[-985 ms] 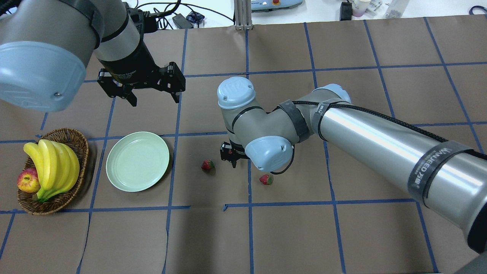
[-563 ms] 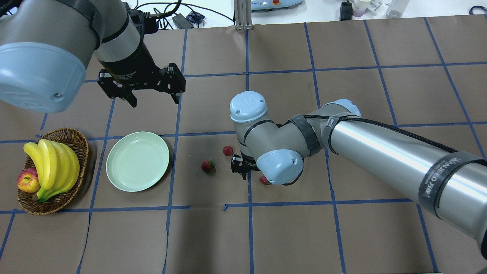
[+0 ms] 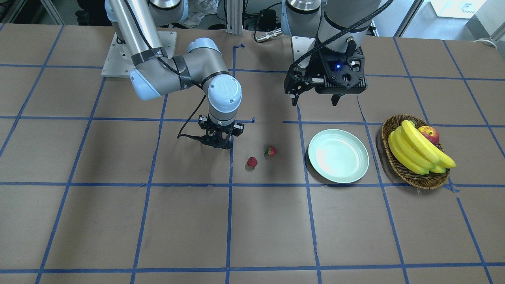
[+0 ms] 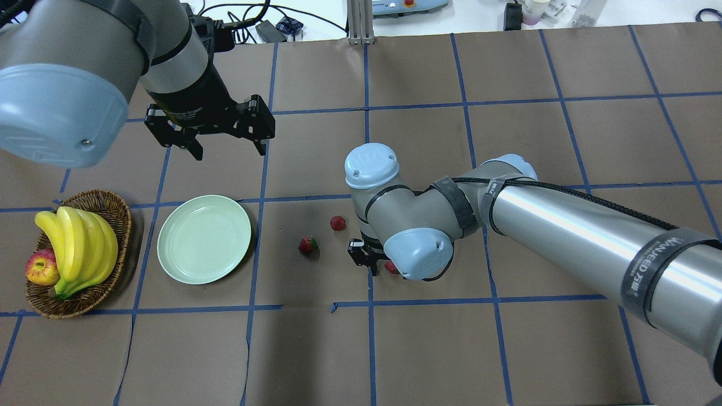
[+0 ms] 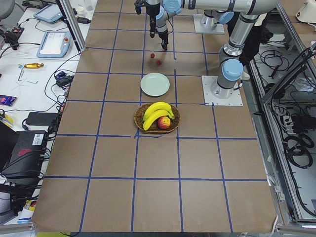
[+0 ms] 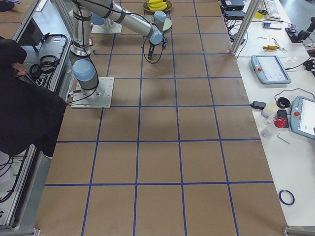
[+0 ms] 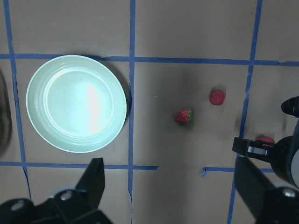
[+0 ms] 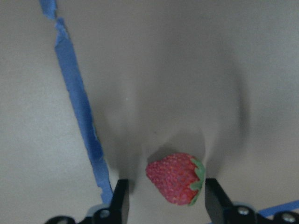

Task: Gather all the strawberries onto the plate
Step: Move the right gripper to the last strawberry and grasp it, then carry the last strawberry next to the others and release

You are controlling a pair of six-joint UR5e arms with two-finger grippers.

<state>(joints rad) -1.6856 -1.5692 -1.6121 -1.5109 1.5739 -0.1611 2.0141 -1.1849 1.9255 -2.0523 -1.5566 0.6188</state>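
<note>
Red, seeded, green-capped: one strawberry [image 8: 175, 177], on the brown paper [image 8: 187, 70], between the fingers [image 8: 119, 203] of my right gripper [image 8: 166, 189], jaws wide, nothing gripped yet. Its long axis runs finger to finger, cap toward 3 o'clock in the wrist view. Overhead, a second strawberry [image 4: 307, 244] and a third strawberry [image 4: 337, 223] lie loose at that gripper's 9 to 10 o'clock; the mint-green plate [image 4: 204, 238], beyond at 9 o'clock, holds no berry. My left gripper [image 4: 229, 150], wide, holding nothing, hangs toward the plate's 12 o'clock; the right is nearer.

Pale green plate [image 4: 204, 238] lies flat; two red strawberries [image 4: 307, 244] near it, third strawberry [image 8: 175, 178] farther, seemingly sideways.
</note>
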